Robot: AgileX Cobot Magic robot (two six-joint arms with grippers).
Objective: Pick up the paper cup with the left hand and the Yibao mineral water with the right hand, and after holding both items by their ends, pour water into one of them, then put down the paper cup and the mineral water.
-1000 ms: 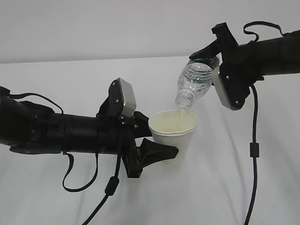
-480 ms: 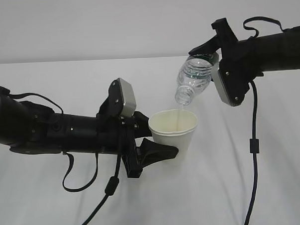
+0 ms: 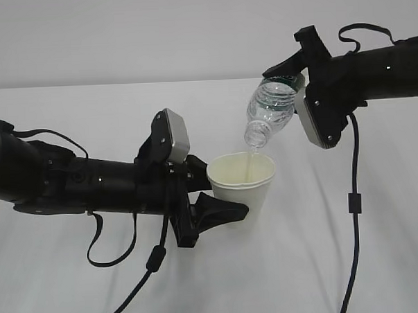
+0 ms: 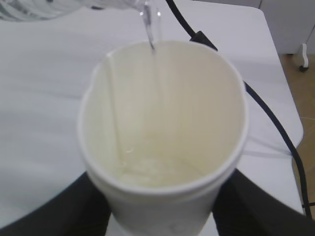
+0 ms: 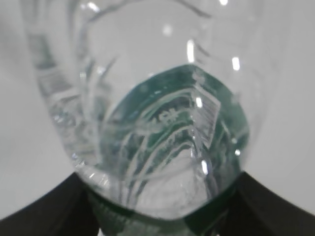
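The white paper cup (image 3: 242,186) stands upright above the table, with my left gripper (image 3: 232,198) shut on its lower body. In the left wrist view the black fingers (image 4: 74,206) flank the paper cup (image 4: 162,113), and a little water lies in its bottom. My right gripper (image 3: 289,82) is shut on the base end of the Yibao mineral water (image 3: 271,111). The bottle tilts mouth-down over the cup, and a thin stream (image 3: 249,160) falls from it into the cup. The right wrist view is filled by the clear ribbed bottle (image 5: 162,128) with its green label.
Both arms hover over a white table (image 3: 338,262) in front of a plain grey wall. A black cable (image 3: 353,205) dangles from the right arm and another (image 3: 154,259) loops under the left arm. The table's right edge (image 4: 288,88) and floor show in the left wrist view.
The right gripper has lifted the bottle slightly, so its mouth is now a little above the cup's rim. The left arm and cup have stayed still.
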